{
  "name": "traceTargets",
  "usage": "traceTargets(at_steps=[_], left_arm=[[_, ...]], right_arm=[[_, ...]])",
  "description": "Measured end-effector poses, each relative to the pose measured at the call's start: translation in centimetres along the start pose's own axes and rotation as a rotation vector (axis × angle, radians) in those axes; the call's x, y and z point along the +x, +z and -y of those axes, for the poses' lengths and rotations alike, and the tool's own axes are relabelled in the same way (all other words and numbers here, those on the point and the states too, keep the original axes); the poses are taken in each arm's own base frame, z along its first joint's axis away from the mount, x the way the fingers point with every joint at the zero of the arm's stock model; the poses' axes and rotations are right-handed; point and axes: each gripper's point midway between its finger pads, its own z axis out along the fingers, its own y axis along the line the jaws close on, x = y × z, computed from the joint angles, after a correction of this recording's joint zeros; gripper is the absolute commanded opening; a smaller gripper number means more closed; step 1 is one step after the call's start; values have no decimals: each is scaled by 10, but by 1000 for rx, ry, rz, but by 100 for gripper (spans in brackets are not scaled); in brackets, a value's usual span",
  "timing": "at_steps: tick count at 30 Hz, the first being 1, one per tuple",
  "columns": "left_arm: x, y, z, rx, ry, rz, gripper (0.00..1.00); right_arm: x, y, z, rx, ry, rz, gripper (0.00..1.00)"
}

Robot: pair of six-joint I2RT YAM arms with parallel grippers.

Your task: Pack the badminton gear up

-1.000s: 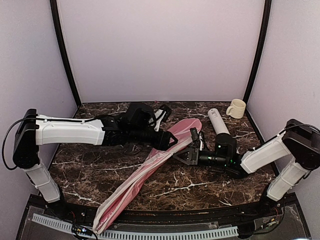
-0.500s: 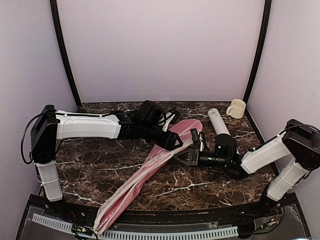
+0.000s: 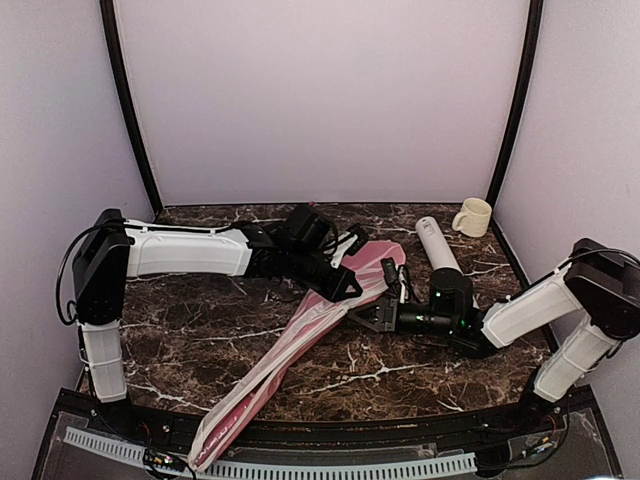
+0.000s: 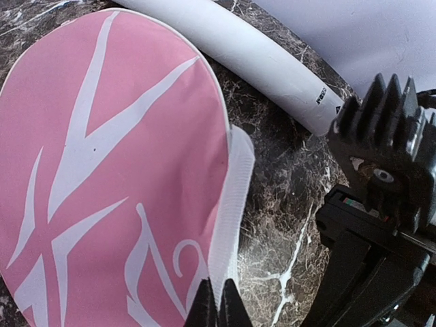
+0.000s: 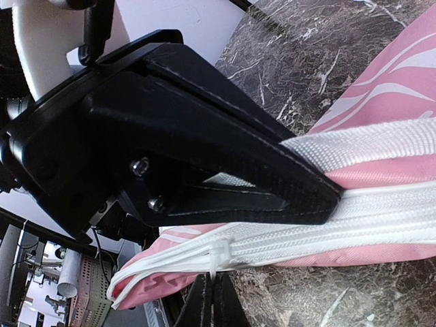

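Out on the middle of the marble table (image 3: 200, 330), the pink racquet cover (image 3: 300, 340) lies on a long diagonal, its head end towards the back and its narrow end hanging over the near edge. We reckon we're at the zipping-up step.

The left gripper (image 4: 218, 310) is pinched tight on the white zip tape (image 4: 231, 197) that runs round the rim of the cover's head. The right gripper (image 5: 211, 293) has its fingertips pressed together on the small white zip pull (image 5: 216, 257), with the two grippers all but nose to nose.

No racquets or shuttlecocks show anywhere, so our guess is they're already stowed. The white tube (image 3: 437, 245) lies just behind the right arm, and the cream mug (image 3: 472, 216) sits apart in the back corner.

What next? As we judge it, the right side has to draw that pull along the teeth while the left holds the tape taut, so the fabric doesn't bunch or drag across the table. A thin tab like that could slip out of the grip.

As for writing, the cover carries big white lettering, but we see only sweeping strokes and a curl like a "2", not a whole word. The tube has tiny black print near its end, too small to read.
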Motion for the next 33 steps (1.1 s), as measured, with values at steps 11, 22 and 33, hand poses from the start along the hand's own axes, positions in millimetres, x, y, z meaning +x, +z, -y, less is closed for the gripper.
traceTargets(at_steps=[11, 22, 33], left_arm=[[-5, -3, -21, -80, -16, 19, 0], [-32, -34, -60, -239, -36, 112, 0], [-48, -66, -114, -418, -59, 174, 0]], right_arm=[[-2, 6, 7, 57, -25, -21, 0], [-16, 39, -10, 35, -60, -34, 0], [15, 71, -37, -41, -75, -137, 0]])
